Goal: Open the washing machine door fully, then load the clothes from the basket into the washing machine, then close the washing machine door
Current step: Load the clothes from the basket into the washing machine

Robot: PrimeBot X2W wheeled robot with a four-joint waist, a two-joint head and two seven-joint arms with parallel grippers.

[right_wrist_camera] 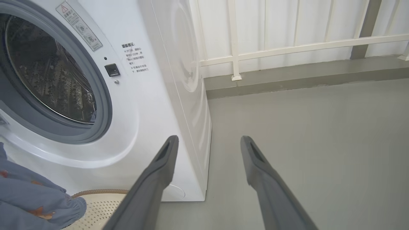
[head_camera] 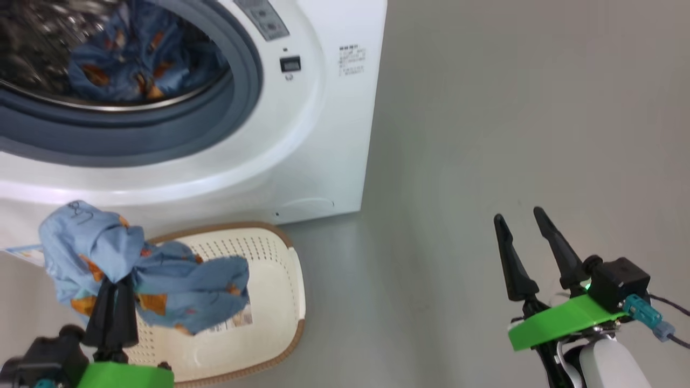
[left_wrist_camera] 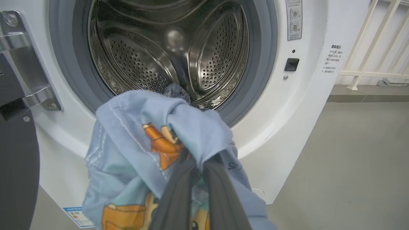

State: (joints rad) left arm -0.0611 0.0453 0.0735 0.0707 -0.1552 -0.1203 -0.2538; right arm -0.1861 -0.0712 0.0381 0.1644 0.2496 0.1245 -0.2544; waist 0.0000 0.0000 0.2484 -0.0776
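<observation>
A light-blue printed garment [head_camera: 161,280] is bunched in the left tool [head_camera: 115,293], whose fingers are clenched on the fabric. It is held above the basket [head_camera: 285,302], in front of the washing machine [head_camera: 334,134] and below its opening. A second garment [head_camera: 135,59] of the same print is already lying inside the steel drum [left_wrist_camera: 220,51]. On the bare part of the basket floor a label sticker [head_camera: 240,319] is seen and no other clothing, though part of that floor is hidden by the hanging cloth. The washing machine door [left_wrist_camera: 16,179] is swung open at the left edge of the left wrist view, so the opening step is judged done. Loading is judged well advanced: the held piece is probably the last, and it is yet to be carried past the blue-grey gasket [head_camera: 242,102] into the drum. Closing the door is left. The right tool [head_camera: 518,215] is released, its fingers spread wide, well apart from the machine over the grey floor [head_camera: 485,108].
</observation>
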